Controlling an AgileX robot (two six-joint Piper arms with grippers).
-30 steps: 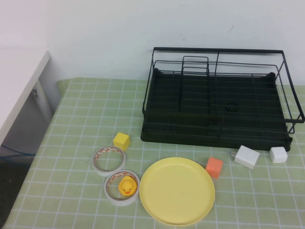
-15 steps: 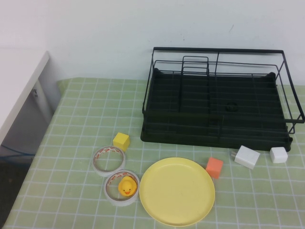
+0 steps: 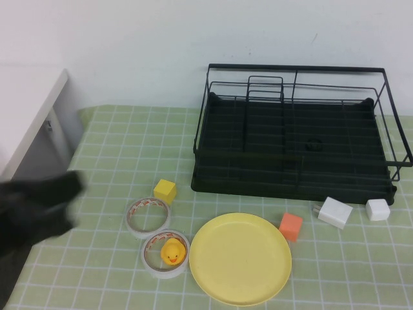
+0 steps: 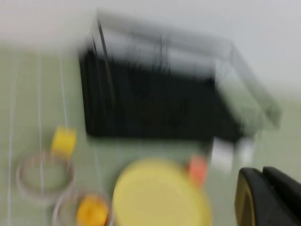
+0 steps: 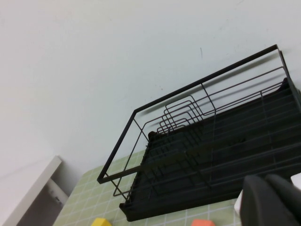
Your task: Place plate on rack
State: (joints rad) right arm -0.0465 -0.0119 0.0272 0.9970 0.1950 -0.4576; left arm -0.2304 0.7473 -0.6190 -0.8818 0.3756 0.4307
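I see the rack (image 3: 293, 132) standing at the table's far side, well beyond and to the right of the left gripper (image 3: 39, 206), whose finger state I cannot tell. The plate (image 3: 240, 258) lies flat near the front edge, in front of the rack and well right of that gripper. The right gripper (image 5: 273, 202) shows only as a dark edge in its wrist view, fully shut.

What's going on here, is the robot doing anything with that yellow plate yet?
Not yet. The plate lies flat on the table in front of the rack, untouched. The left gripper is at the table's left edge, well short of the plate. The right gripper shows only in its own wrist view, facing the rack.
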